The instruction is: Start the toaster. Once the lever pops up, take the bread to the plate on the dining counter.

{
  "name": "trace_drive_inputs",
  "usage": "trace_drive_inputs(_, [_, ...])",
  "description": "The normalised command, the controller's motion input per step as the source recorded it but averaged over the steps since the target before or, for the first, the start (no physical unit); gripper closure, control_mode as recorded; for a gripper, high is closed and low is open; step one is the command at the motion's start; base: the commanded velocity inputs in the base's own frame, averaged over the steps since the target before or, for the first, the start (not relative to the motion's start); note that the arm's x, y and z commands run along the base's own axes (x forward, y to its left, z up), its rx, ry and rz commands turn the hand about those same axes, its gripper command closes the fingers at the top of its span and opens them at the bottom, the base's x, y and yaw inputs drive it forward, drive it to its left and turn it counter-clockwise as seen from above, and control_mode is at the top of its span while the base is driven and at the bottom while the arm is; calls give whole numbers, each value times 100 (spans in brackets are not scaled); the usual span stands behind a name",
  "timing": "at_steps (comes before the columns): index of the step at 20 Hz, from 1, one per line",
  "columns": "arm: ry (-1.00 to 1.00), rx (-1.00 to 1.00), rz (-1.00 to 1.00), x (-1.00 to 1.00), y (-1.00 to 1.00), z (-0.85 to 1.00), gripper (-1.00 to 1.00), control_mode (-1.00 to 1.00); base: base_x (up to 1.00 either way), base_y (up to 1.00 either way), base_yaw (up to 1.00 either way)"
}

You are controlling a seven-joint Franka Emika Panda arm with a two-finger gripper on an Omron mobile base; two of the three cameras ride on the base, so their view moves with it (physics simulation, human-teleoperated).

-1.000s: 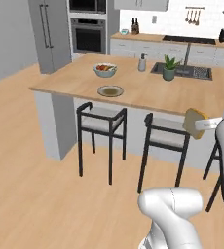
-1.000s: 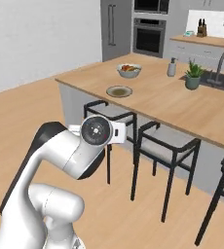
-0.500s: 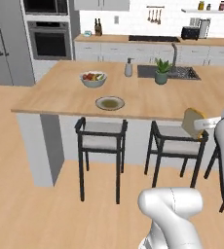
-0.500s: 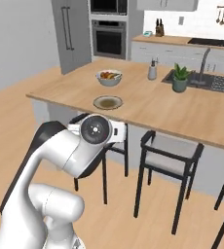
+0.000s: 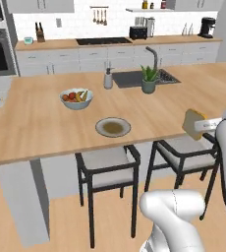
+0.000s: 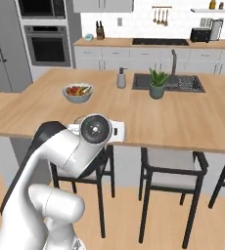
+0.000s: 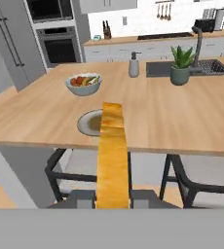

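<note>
Risks first. The hand is closed on the bread, which stands on edge between the two fingers, out in the air short of the tabletop and above the chairs. The grip appears to bear only on the slice's near side, so a jolt while closing in could tilt it or let it slip to the floor. A low approach could also knock the slice against the tabletop's front edge.

Containers, left to right. The pale bowl holds fruit, red and yellow pieces showing. Near it, toward the front edge, the plate lies bare, with a darker centre; the slice is not yet on it. Further right, a small pot carries a green plant beside the sink.
</note>
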Motion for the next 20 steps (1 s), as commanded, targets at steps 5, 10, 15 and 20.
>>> trace_drive_inputs(5, [0, 0, 0, 0, 0, 0, 100, 100, 98, 76, -47])
trace_drive_inputs(10, [3, 0, 0, 8, 0, -1, 100, -100, 56, 42, -14])
trace_drive_inputs(15, [42, 0, 9, 44, 18, -6, 100, -100, 0, 0, 0])
trace_drive_inputs(20, [48, 5, 14, 47, 20, -10, 100, -100, 0, 0, 0])
